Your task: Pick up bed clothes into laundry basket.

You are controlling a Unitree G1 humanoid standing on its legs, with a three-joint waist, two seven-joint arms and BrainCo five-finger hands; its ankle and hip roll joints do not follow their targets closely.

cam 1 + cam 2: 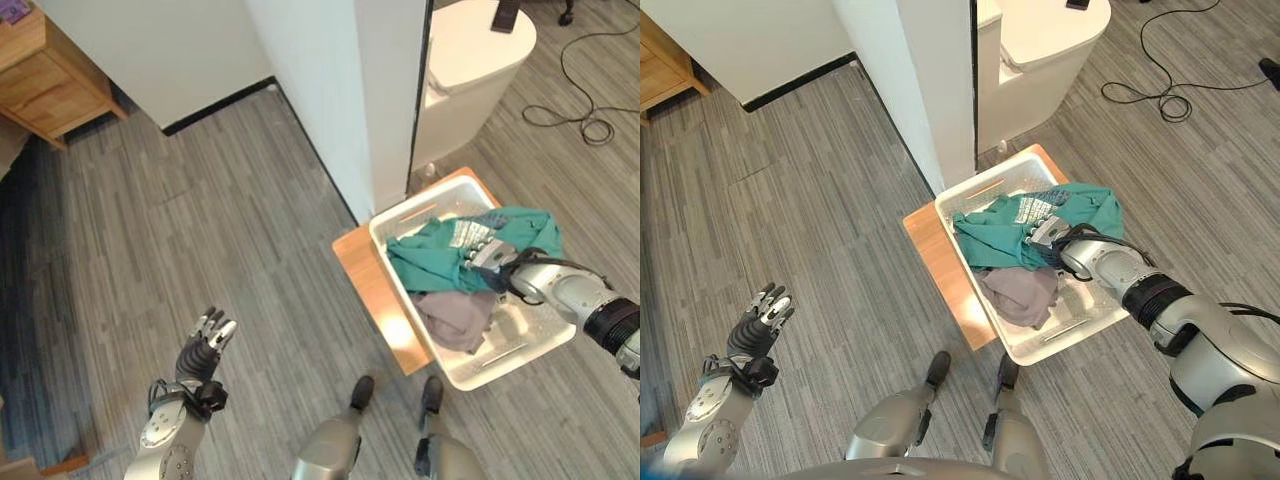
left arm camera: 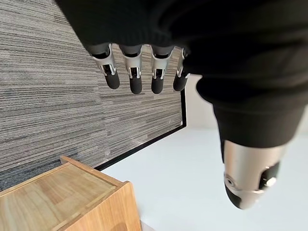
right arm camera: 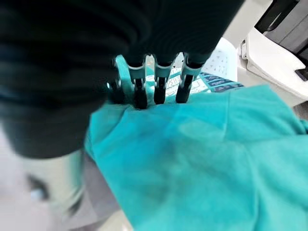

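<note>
A white laundry basket (image 1: pixel 378 240) stands on a low wooden board at my right. In it lie a teal garment with a printed patch (image 1: pixel 430 260) and, nearer me, a grey garment (image 1: pixel 455 315). My right hand (image 1: pixel 487 255) reaches into the basket from the right and rests on the teal garment (image 3: pixel 192 159). Its fingers (image 3: pixel 160 82) are straight, with their tips on the cloth, so the hand is open. My left hand (image 1: pixel 203 345) hangs open and holds nothing above the grey floor at the lower left, fingers (image 2: pixel 136 72) spread.
The basket sits on a low wooden board (image 1: pixel 365 290). Just behind it stand a white wall corner (image 1: pixel 340 100) and a rounded white fixture (image 1: pixel 470 60). A wooden cabinet (image 1: pixel 45 70) stands at the far left.
</note>
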